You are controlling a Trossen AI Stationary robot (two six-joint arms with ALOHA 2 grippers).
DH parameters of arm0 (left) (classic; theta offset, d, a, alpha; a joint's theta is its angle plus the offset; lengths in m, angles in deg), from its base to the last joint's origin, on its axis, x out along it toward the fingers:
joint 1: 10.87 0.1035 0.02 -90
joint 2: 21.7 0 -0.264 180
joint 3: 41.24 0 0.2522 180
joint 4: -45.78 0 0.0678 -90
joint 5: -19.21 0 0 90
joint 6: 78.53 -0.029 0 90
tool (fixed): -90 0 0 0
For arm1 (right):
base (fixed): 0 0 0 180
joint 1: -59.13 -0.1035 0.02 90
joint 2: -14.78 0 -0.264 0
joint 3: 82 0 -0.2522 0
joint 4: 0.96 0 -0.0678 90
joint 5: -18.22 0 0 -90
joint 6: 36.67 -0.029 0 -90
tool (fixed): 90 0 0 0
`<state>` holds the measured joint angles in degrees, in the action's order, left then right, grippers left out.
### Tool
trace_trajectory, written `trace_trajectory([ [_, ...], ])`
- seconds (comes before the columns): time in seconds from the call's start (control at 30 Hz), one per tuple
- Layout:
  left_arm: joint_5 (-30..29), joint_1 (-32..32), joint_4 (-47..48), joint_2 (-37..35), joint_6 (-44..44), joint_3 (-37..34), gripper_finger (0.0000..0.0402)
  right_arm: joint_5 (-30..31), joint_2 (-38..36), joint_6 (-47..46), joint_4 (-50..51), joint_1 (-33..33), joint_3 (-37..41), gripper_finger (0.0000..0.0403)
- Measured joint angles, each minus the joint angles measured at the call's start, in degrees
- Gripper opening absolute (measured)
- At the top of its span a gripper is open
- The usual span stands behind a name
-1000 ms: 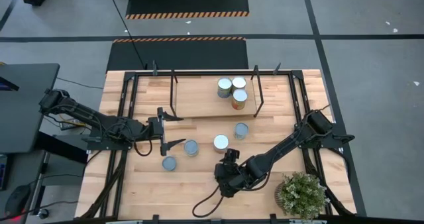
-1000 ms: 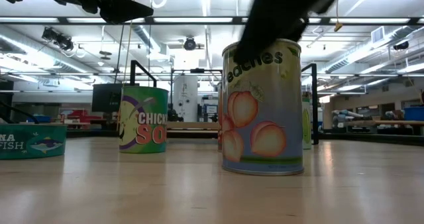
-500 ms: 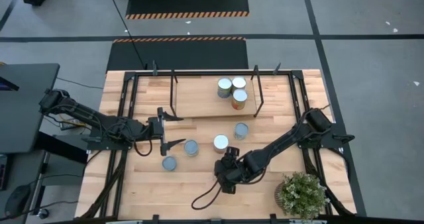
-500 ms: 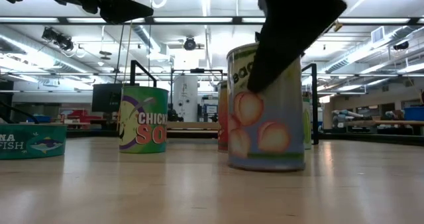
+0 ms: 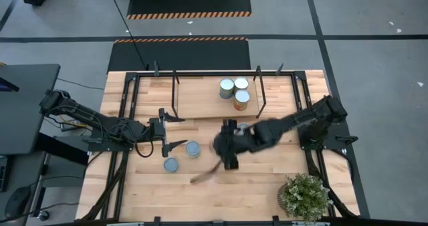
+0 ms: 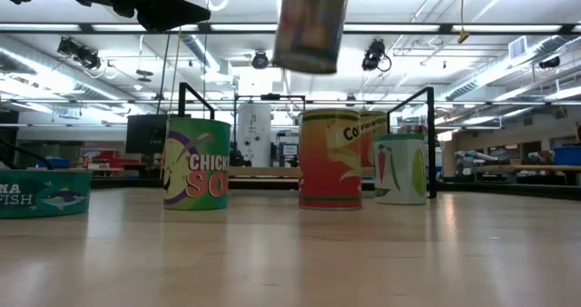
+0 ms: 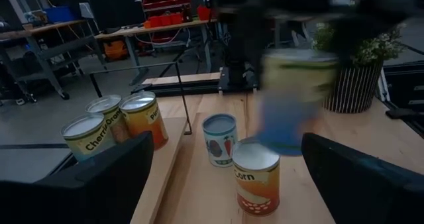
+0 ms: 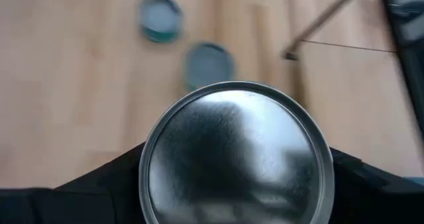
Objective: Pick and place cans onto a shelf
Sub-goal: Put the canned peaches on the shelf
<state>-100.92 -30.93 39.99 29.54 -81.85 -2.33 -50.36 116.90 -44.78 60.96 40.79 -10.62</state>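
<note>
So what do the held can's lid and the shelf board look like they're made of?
The lid of the can in the right gripper looks like bare brushed metal: silvery, with a dull reflection and a raised rim. The shelf board looks like light, matte wood with plank seams, framed by thin black posts, probably metal.

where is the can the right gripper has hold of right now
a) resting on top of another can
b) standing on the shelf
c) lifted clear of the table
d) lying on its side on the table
c: in the low view the can hangs well above the tabletop with open air under it, and the right wrist view shows the right gripper clamped on both of its sides.
</note>
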Motion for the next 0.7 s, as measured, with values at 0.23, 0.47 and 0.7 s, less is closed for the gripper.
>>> trace_trajectory([
  [0.23, 0.02, 0.00, 0.31, 0.00, 0.76, 0.00, 0.0389, -4.02, 0.82, 14.24, 1.26, 11.21, 0.76, 0.0328],
  [0.47, 0.02, 0.00, 0.60, 0.00, 0.71, 0.00, 0.0389, -12.32, 0.99, 22.21, -1.19, 22.55, 3.94, 0.0329],
  [0.7, 0.02, -0.02, 0.65, 0.00, 0.73, 0.00, 0.0389, -14.20, 0.99, 28.70, -5.27, 28.88, 7.62, 0.0329],
])
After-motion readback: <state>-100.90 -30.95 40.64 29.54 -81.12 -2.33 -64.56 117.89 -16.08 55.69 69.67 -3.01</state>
